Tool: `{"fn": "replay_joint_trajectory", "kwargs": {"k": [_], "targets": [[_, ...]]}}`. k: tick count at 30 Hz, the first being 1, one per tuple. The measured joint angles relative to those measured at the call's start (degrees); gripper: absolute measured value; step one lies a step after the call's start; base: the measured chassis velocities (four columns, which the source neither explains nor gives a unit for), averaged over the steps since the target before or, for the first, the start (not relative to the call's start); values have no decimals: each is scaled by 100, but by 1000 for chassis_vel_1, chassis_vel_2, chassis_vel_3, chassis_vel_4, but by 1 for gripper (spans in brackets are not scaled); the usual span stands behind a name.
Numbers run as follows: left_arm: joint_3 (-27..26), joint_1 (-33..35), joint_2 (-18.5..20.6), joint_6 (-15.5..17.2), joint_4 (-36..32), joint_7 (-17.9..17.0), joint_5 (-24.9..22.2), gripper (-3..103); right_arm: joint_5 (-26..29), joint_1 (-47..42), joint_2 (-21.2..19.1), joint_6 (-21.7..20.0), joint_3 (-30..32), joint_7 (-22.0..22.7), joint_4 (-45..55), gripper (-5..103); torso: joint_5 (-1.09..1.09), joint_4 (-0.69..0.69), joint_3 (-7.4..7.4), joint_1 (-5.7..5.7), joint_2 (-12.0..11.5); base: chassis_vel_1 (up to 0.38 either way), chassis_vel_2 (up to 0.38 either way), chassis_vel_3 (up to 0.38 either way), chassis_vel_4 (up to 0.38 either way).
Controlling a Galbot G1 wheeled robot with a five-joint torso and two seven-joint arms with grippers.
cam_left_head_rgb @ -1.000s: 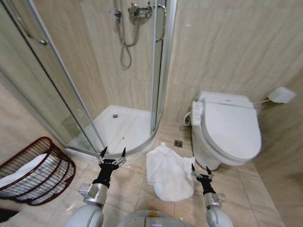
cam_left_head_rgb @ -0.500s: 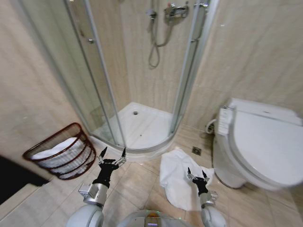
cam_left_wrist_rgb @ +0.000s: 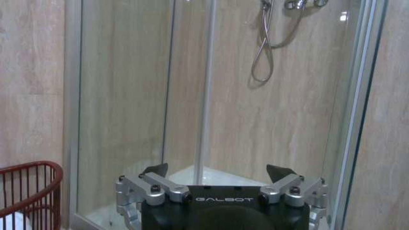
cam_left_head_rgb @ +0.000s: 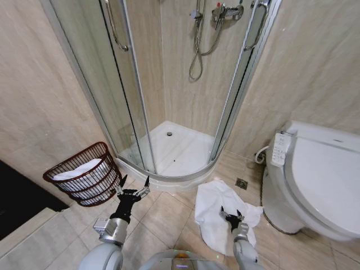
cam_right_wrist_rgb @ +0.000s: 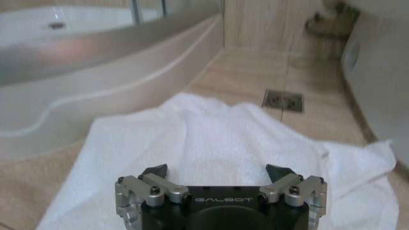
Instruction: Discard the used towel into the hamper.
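This is a bathroom; beige stone-look tiles cover the walls and the floor [cam_left_head_rgb: 169, 216]; a glass corner shower cabin [cam_left_head_rgb: 169, 84] with a curved white tray [cam_left_head_rgb: 180, 153] and a hose and mixer [cam_left_head_rgb: 216, 14] stands at the back; a white toilet [cam_left_head_rgb: 320, 174] with a side control panel sits beside it; a floor drain [cam_left_head_rgb: 241, 183] lies between them; a slatted laundry hamper [cam_left_head_rgb: 84, 174] stands against the left wall.

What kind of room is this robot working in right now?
A bathroom, most likely in a home or hotel. There is a glass corner shower with a hose, a toilet beside it, and a white towel on the tiled floor near a reddish wicker hamper.
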Motion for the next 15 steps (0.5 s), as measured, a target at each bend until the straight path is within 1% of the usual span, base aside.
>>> {"fn": "replay_joint_trajectory", "kwargs": {"k": [1, 3, 4, 5, 10, 13, 15], "targets": [[0, 0, 0, 0, 0, 0, 0, 100, -6, 33, 0, -9, 4, -3, -61, 100, 1, 0, 0, 0, 0, 0, 0, 0, 0], [0, 0, 0, 0, 0, 0, 0, 100, -206, 292, 13, -23, 62, 144, -518, 100, 1, 2, 0, 0, 0, 0, 0, 0, 0], [0, 0, 0, 0, 0, 0, 0, 100, -206, 292, 13, -23, 62, 144, -518, 100, 1, 2, 0, 0, 0, 0, 0, 0, 0], [0, 0, 0, 0, 0, 0, 0, 100, -331, 362, 9, -4, 88, 219, -683, 100, 1, 3, 0, 0, 0, 0, 0, 0, 0], [0, 0, 0, 0, 0, 0, 0, 100, -597, 459, -54, 87, 171, 390, -1052, 100, 1, 1, 1, 0, 0, 0, 0, 0, 0], [0, 0, 0, 0, 0, 0, 0, 100, -557, 459, -90, 87, 177, 376, -1096, 100, 0, 0, 1, 0, 1, 0, 0, 0, 0], [0, 0, 0, 0, 0, 0, 0, 100, -325, 408, -98, -12, 165, 151, -972, 100, 0, -1, 1, 1, 1, 0, 0, 0, 0]]}}
